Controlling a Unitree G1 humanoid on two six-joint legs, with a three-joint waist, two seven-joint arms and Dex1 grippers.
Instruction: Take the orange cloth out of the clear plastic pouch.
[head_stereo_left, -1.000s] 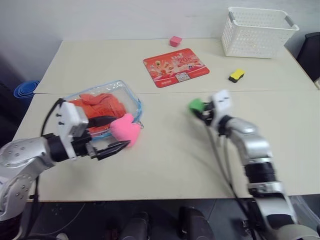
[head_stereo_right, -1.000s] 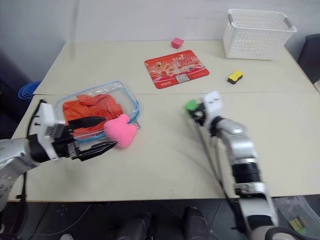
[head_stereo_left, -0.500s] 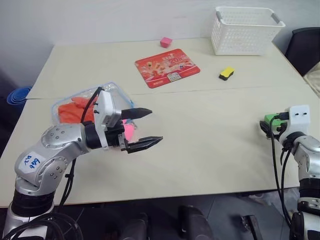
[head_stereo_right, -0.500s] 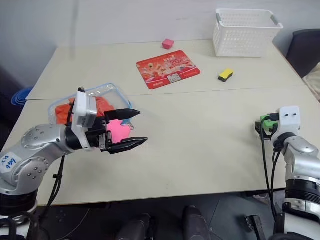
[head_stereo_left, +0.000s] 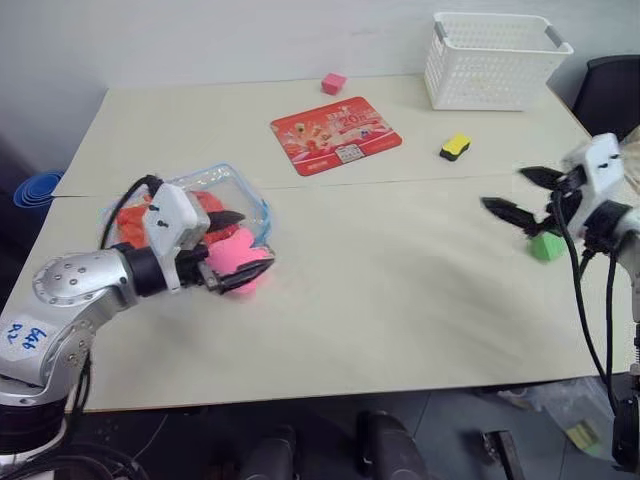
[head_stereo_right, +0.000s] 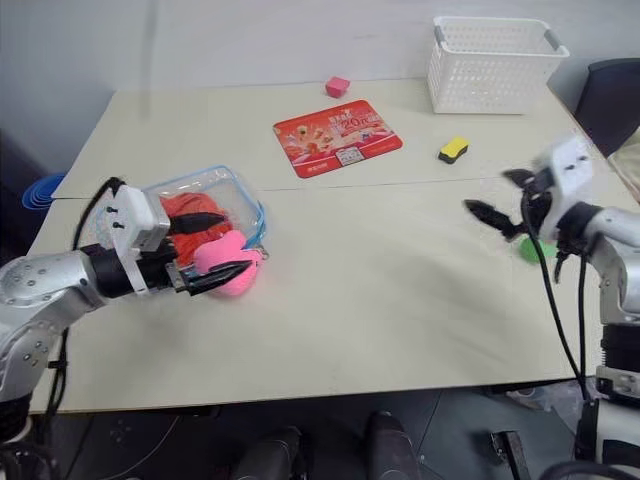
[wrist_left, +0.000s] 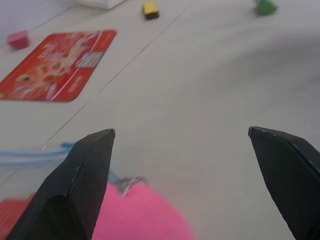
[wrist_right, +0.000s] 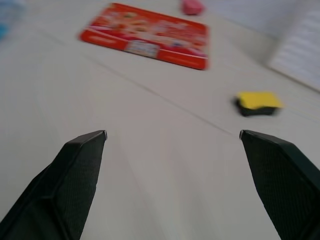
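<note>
Task status: not done. The orange cloth (head_stereo_left: 180, 212) lies fully inside the clear plastic pouch (head_stereo_left: 236, 186); no part of it is seen outside the blue trim.
Pouch location: on the surface (head_stereo_left: 380, 280), at about 9 o'clock in the head views, near the left edge.
Pink charm: the pink plush charm (head_stereo_left: 238, 257) rests on the surface at the pouch's near right corner, touching it.
Left gripper: the left gripper (head_stereo_left: 227, 250) is released, fingers spread wide, one over the pouch edge and one over the charm's lower part, so the charm sits beneath them. Nothing is clamped. Whether a finger touches the charm I cannot tell.
Right gripper: the right gripper (head_stereo_left: 518, 193) is released and empty, raised at about 3 o'clock, well apart from the pouch. A green block (head_stereo_left: 546, 246) lies on the surface just below it.
Remaining, as judged: secure the pouch, get a gripper into its mouth, grasp the cloth, draw it clear. Whether the zipper is open I cannot tell.
Writing: the red printed mat (head_stereo_left: 335, 133) at 12 o'clock carries a large "20" among small print too fine to read. A sticker on the left arm (head_stereo_left: 22, 336) shows blue handwriting, not legible.
Other items: white lattice basket (head_stereo_left: 493, 62) at 1 o'clock; yellow-and-black block (head_stereo_left: 454, 149); small pink cube (head_stereo_left: 333, 83).
</note>
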